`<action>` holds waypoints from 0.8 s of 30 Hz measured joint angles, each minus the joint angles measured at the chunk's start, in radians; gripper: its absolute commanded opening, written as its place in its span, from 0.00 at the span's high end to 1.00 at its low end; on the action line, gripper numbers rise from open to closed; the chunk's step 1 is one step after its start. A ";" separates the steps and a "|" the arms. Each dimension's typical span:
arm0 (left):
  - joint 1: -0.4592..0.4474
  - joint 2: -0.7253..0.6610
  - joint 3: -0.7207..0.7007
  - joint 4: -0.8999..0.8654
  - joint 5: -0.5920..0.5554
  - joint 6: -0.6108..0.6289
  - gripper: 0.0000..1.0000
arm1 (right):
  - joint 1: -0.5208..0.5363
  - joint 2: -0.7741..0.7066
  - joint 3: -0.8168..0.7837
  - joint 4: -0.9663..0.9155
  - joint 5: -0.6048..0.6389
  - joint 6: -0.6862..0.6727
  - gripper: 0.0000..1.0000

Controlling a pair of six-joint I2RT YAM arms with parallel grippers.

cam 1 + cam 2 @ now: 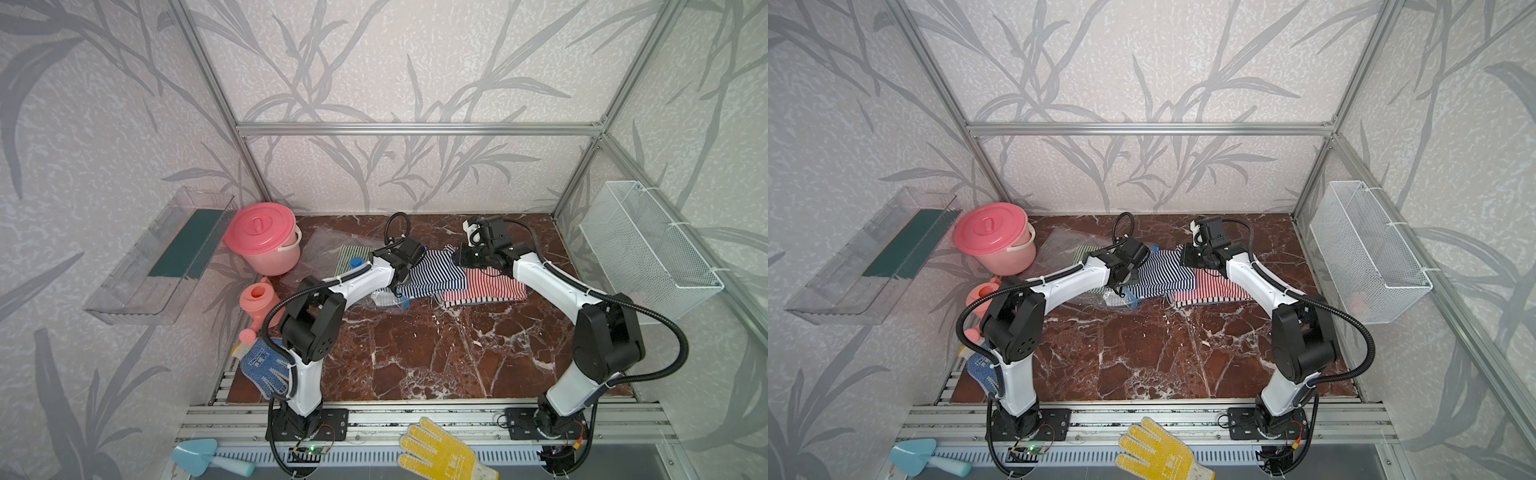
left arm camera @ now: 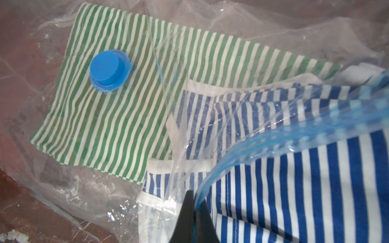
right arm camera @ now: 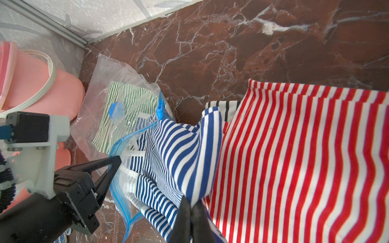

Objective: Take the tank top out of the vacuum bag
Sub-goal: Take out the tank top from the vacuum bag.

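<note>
The clear vacuum bag (image 1: 324, 245) lies at the back of the table, its blue valve cap (image 2: 109, 69) over a green-striped garment (image 2: 126, 115) inside. My left gripper (image 2: 194, 199) is shut on the bag's blue zip strip (image 2: 294, 136) at the mouth. The blue-and-white striped tank top (image 3: 189, 151) hangs partly out of that mouth, its lower part still under the plastic. My right gripper (image 3: 190, 207) is shut on a raised fold of the tank top. In both top views the tank top (image 1: 436, 274) (image 1: 1165, 272) stretches between the two wrists.
A red-striped garment (image 1: 490, 286) lies outside the bag under my right wrist. A pink lidded bucket (image 1: 266, 237) and a pink watering can (image 1: 259, 299) stand left of the bag. A blue glove (image 1: 266, 365) lies by the left arm; a wire basket (image 1: 648, 241) hangs on the right wall.
</note>
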 measured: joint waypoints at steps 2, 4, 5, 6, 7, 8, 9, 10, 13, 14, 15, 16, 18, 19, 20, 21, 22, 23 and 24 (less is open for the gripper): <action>0.000 0.000 -0.006 0.004 0.000 0.000 1.00 | -0.005 -0.005 0.000 -0.002 0.001 -0.001 1.00; 0.000 0.000 -0.014 0.009 0.000 0.000 1.00 | -0.011 -0.010 0.000 -0.004 0.004 -0.004 1.00; 0.000 0.000 -0.017 0.008 0.000 0.000 1.00 | -0.013 -0.013 0.000 -0.007 0.005 -0.007 1.00; 0.000 0.000 -0.018 0.009 0.000 0.000 1.00 | -0.016 -0.015 0.000 -0.008 0.007 -0.008 1.00; 0.001 0.000 -0.018 0.009 0.000 0.000 1.00 | -0.019 -0.018 0.000 -0.009 0.008 -0.009 1.00; 0.001 0.000 -0.018 0.009 0.000 0.000 1.00 | -0.023 -0.021 0.000 -0.010 0.008 -0.010 1.00; 0.001 0.000 -0.018 0.009 0.000 0.000 1.00 | -0.026 -0.025 0.000 -0.010 0.009 -0.011 1.00; 0.001 -0.002 -0.019 0.010 0.000 0.000 1.00 | -0.030 -0.028 -0.002 -0.010 0.008 -0.011 1.00; 0.001 -0.014 -0.037 0.019 0.002 0.000 1.00 | -0.042 -0.042 -0.009 -0.016 0.008 -0.011 1.00; 0.000 -0.019 -0.042 0.019 0.002 0.000 1.00 | -0.046 -0.047 -0.011 -0.018 0.008 -0.012 1.00; 0.001 -0.025 -0.047 0.021 0.001 0.000 1.00 | -0.049 -0.052 -0.014 -0.021 0.008 -0.013 1.00; 0.001 -0.029 -0.050 0.023 0.001 0.000 1.00 | -0.052 -0.056 -0.018 -0.022 0.008 -0.014 1.00; 0.000 -0.036 -0.052 0.024 0.000 0.000 1.00 | -0.061 -0.065 -0.026 -0.023 0.008 -0.014 1.00; 0.001 -0.038 -0.052 0.025 0.000 0.000 1.00 | -0.065 -0.069 -0.029 -0.024 0.008 -0.014 1.00; 0.000 -0.040 -0.052 0.026 0.000 0.000 1.00 | -0.071 -0.071 -0.030 -0.025 0.008 -0.014 1.00; 0.000 -0.041 -0.052 0.027 0.000 0.000 1.00 | -0.076 -0.071 -0.030 -0.025 0.008 -0.014 1.00; 0.000 -0.042 -0.052 0.027 0.000 0.000 1.00 | -0.080 -0.071 -0.031 -0.025 0.009 -0.014 1.00; 0.001 -0.045 -0.056 0.030 -0.001 0.000 0.96 | -0.086 -0.072 -0.031 -0.025 0.009 -0.014 1.00; 0.001 -0.047 -0.060 0.031 -0.002 0.001 0.85 | -0.090 -0.072 -0.031 -0.025 0.010 -0.014 1.00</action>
